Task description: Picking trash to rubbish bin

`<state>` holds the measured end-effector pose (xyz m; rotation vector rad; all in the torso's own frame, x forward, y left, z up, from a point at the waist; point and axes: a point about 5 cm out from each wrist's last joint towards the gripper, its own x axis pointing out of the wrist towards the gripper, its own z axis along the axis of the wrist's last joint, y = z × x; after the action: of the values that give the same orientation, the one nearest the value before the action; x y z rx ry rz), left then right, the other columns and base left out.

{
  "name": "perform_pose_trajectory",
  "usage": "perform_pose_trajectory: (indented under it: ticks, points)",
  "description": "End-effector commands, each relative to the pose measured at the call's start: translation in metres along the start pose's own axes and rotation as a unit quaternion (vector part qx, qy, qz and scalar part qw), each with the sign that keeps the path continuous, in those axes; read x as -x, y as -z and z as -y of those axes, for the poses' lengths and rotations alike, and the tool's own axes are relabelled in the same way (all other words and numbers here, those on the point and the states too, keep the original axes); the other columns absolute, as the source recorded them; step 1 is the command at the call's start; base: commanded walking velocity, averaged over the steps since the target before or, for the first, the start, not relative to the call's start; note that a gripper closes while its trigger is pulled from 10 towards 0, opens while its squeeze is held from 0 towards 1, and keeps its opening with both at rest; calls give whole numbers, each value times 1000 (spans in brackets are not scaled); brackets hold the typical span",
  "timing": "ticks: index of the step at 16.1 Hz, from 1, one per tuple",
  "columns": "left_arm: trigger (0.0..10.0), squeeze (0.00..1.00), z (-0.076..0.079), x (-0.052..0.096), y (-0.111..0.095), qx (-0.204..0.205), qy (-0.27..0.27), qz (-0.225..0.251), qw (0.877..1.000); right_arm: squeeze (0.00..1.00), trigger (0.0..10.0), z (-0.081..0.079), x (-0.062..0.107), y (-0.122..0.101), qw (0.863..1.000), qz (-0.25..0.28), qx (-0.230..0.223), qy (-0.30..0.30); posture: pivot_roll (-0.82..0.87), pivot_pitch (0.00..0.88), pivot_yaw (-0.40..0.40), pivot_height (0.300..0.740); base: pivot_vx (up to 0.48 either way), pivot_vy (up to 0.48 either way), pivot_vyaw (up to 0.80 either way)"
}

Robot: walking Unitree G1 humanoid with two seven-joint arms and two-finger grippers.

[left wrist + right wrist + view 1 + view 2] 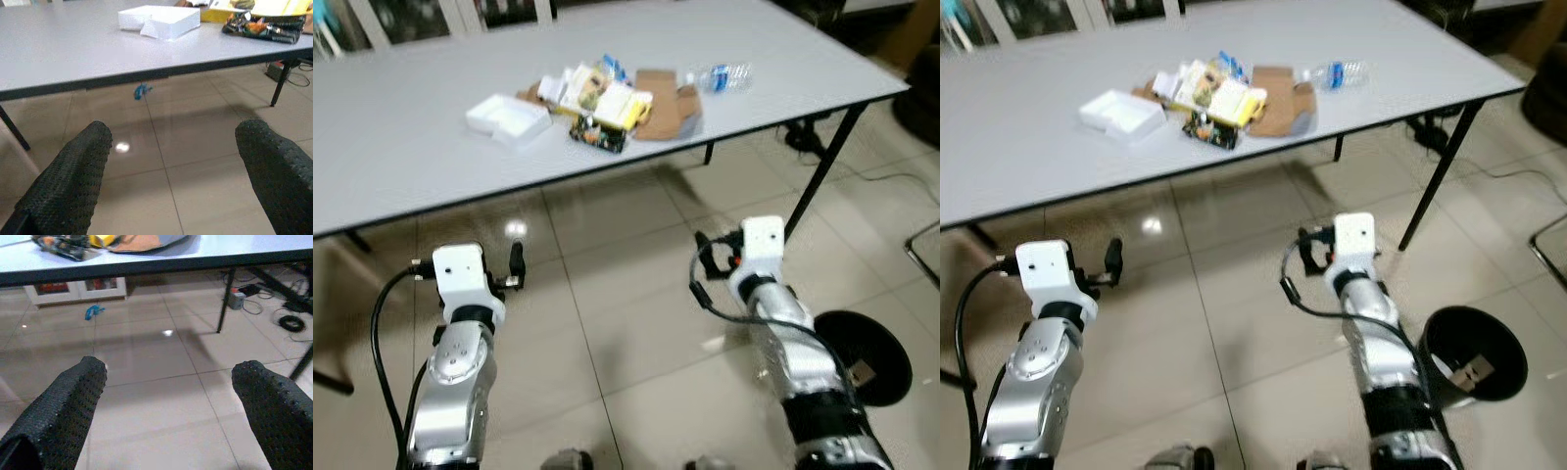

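Trash pile (1219,98) on grey table (1028,147); black bin (1474,354) on floor beside right arm.

Even, fairly bright indoor light; a lamp glares off the glossy floor tiles (516,229). The table (401,147) shadows the floor; wrist views are soft.

1. The tabletop (401,137) is light grey with a dark edge and stands on thin black legs.
2. On the tabletop lie a white open box (509,119), a pile of yellow and white packaging (597,93), a dark snack wrapper (598,135), a flattened brown cardboard piece (661,103) and a clear plastic bottle (720,76) on its side.
3. The floor (626,294) is glossy beige tile. On it stand a black rubbish bin (1474,364) and, under the tabletop, a small blue scrap (142,90).
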<state>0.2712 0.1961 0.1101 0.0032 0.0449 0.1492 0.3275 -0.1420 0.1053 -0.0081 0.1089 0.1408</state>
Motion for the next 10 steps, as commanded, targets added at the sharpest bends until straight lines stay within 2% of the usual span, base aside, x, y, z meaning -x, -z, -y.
perform_pose_trajectory:
  ticks: [1,3,5,7,10]
  points:
    - [10000,0,-2,1,1,-1,-1,-7,1000,0,10000,1,0,0,1000,5,-20,10,-70,113,45,740,266,0,0]
    - [10000,0,-3,0,-2,0,-2,-2,1000,0,10000,1,0,-3,999,14,-28,11,-70,115,45,740,289,0,0]
    - [10000,0,-3,0,-2,0,0,1,1000,0,10000,-3,1,-4,1000,16,10,-9,-70,116,45,740,347,0,0]
    - [10000,0,-2,0,-2,1,0,2,1000,0,10000,-5,1,-3,1000,12,16,-24,-68,115,40,740,366,0,0]
    - [10000,0,-2,1,-4,3,-3,7,1000,0,10000,-7,0,-12,998,41,26,-30,-64,115,35,740,423,0,0]
